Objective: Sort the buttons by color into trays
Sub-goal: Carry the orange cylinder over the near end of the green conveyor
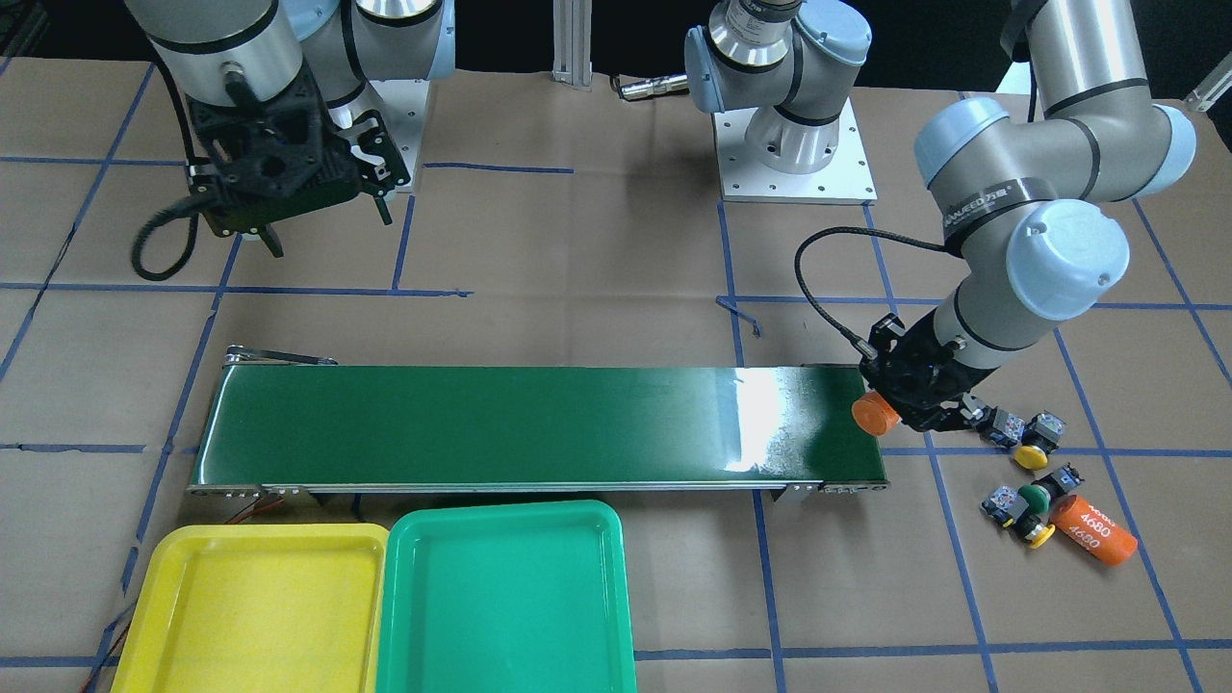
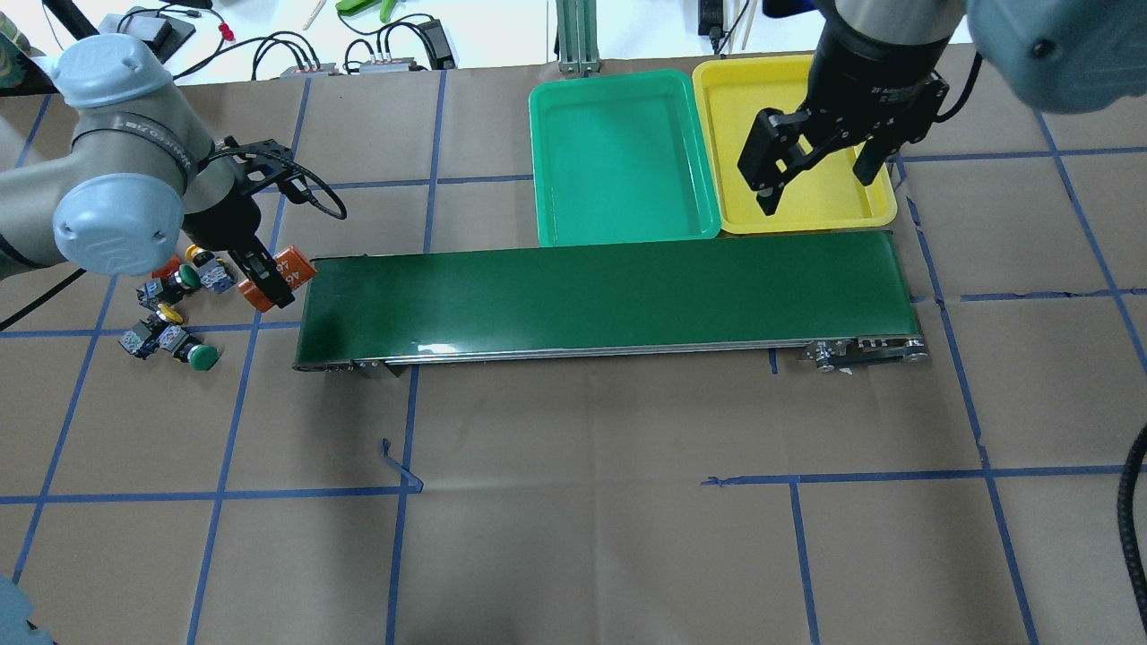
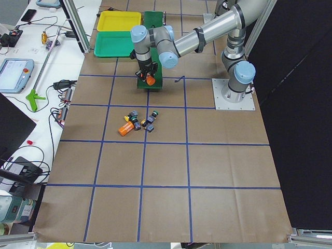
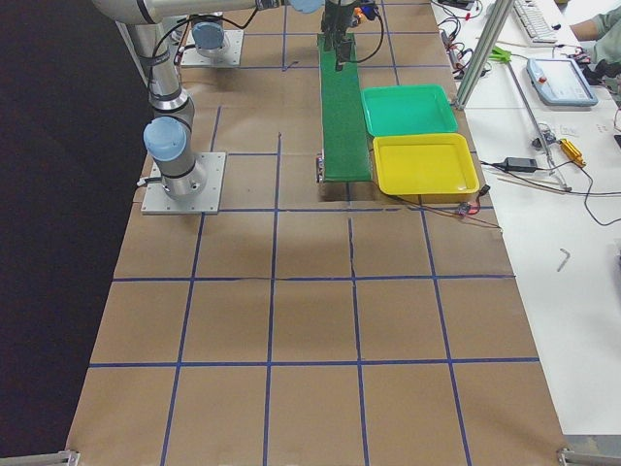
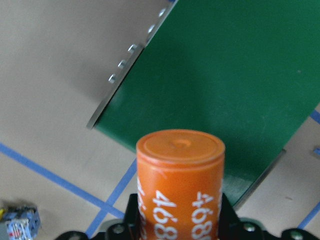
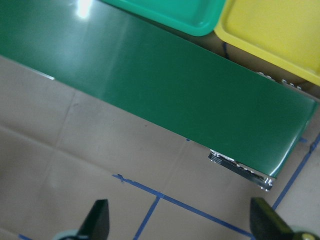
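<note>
Orange cylinder (image 5: 180, 180) is clamped in left pincer (image 2: 269, 279); right pincer (image 2: 817, 179) is set wide. A non-button could be sent down the belt (image 1: 481, 423) and mis-sorted.

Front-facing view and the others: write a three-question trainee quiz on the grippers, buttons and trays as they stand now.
1. True or false: the left gripper is shut on a green button.
2. How many of the buttons lie in the yellow tray or the green tray? A: none. B: two. C: four.
3. Fill in: the right gripper has its jaws ____.

Key: 1 false, it grips an orange 4680 cylinder at the end of the conveyor belt. 2 A. 3 open.
</note>
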`<move>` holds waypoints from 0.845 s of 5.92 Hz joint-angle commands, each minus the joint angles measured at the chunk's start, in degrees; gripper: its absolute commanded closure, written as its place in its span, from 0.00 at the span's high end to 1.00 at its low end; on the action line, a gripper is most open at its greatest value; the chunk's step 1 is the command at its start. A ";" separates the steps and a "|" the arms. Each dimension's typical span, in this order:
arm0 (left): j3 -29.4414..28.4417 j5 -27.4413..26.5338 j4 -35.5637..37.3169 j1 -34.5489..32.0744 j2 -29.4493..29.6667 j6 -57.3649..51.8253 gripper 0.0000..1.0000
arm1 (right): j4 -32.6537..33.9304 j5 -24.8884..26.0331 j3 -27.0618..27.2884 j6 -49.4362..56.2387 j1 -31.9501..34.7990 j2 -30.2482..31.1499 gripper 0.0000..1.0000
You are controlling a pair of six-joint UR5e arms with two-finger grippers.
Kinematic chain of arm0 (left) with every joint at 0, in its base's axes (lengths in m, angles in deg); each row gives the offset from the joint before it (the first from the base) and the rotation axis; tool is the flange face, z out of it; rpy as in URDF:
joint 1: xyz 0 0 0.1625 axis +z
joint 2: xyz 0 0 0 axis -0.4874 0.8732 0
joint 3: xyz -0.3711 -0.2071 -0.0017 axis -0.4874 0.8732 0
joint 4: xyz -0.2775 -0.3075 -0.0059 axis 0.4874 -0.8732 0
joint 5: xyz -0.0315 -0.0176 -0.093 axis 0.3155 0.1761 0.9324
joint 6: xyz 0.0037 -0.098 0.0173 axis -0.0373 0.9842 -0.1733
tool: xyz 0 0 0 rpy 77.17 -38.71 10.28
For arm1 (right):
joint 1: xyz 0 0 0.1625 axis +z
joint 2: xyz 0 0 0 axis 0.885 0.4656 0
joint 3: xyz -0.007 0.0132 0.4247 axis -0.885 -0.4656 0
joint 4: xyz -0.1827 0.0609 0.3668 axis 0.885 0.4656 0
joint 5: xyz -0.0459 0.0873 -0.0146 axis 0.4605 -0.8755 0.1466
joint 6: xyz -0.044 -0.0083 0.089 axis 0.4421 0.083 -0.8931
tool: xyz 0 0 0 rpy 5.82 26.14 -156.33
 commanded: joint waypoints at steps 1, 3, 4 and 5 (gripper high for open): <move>-0.41 -0.01 1.38 -5.18 0.50 -16.50 0.01 | 0.48 0.74 1.39 29.27 1.74 -0.54 1.00; 1.08 0.16 5.52 -7.31 2.16 -22.58 0.03 | 11.56 0.66 6.29 53.18 1.83 -0.99 1.00; 2.30 -0.01 5.70 -8.97 1.82 -22.24 0.09 | 18.96 0.31 10.76 59.96 1.74 -1.42 1.00; 2.66 -0.01 5.79 -9.34 1.82 -21.89 0.50 | 21.47 0.22 12.37 60.38 1.74 -0.55 1.00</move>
